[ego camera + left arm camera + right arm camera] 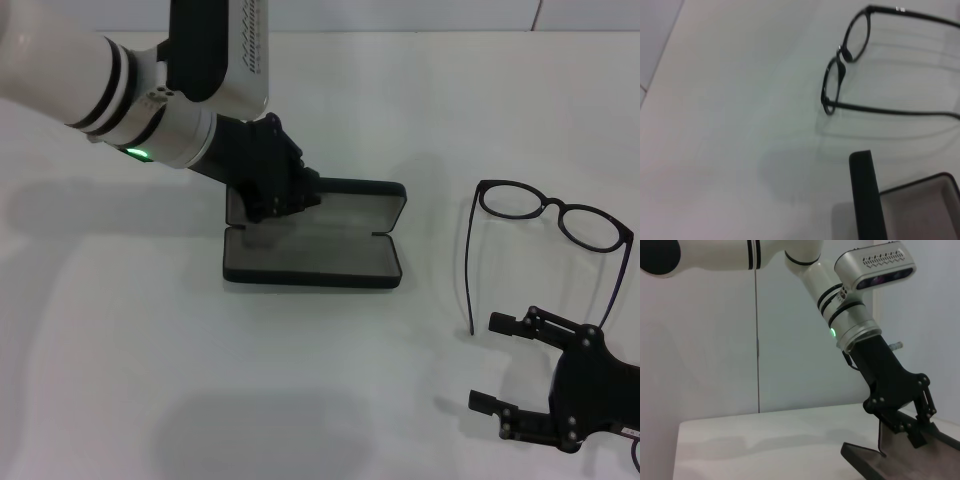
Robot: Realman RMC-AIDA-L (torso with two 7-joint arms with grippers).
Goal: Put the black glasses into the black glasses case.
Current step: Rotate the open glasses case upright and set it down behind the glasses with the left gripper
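The black glasses case (312, 245) lies open in the middle of the white table, grey lining up, lid toward the back. My left gripper (272, 212) is at the middle of the case's lid, its fingers closed on the case's edge; it also shows in the right wrist view (900, 436) above the case (875, 465). The black glasses (555, 215) lie unfolded on the table to the right, lenses at the back, temple arms pointing forward. They also show in the left wrist view (840, 65) beyond the case (867, 195). My right gripper (498, 362) is open and empty, just in front of the glasses.
The white table (150, 350) is bare to the left and in front of the case. A pale wall (715, 340) stands behind the table. The glasses' near temple arm (468, 270) lies between the case and the right gripper.
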